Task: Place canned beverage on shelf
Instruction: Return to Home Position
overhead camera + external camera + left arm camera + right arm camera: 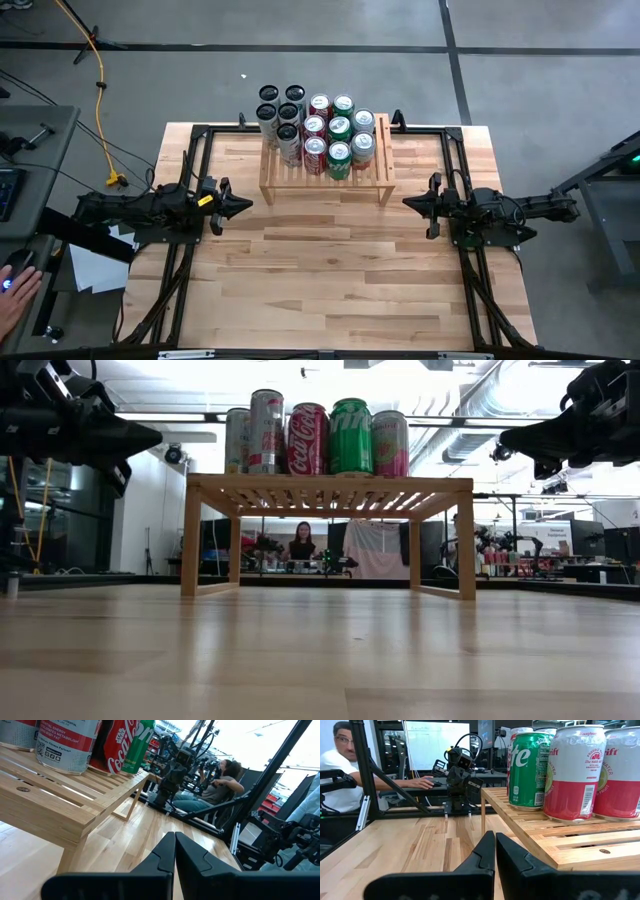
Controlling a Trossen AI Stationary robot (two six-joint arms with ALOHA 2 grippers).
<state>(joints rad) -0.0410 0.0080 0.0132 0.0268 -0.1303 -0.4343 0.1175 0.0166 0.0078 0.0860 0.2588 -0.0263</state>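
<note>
Glossy cylindrical cans [320, 135] stand in rows on the slatted light-wood shelf [322, 186] at the plank table's [330, 280] far middle, with the left gripper [246, 204] and right gripper [408, 203], fingers clenched empty, apart at either side.

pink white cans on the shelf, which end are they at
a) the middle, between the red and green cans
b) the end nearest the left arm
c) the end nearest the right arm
c: in the high view the two pink white cans stand at the end of the shelf on the side of the right gripper, just past the green cans.
</note>
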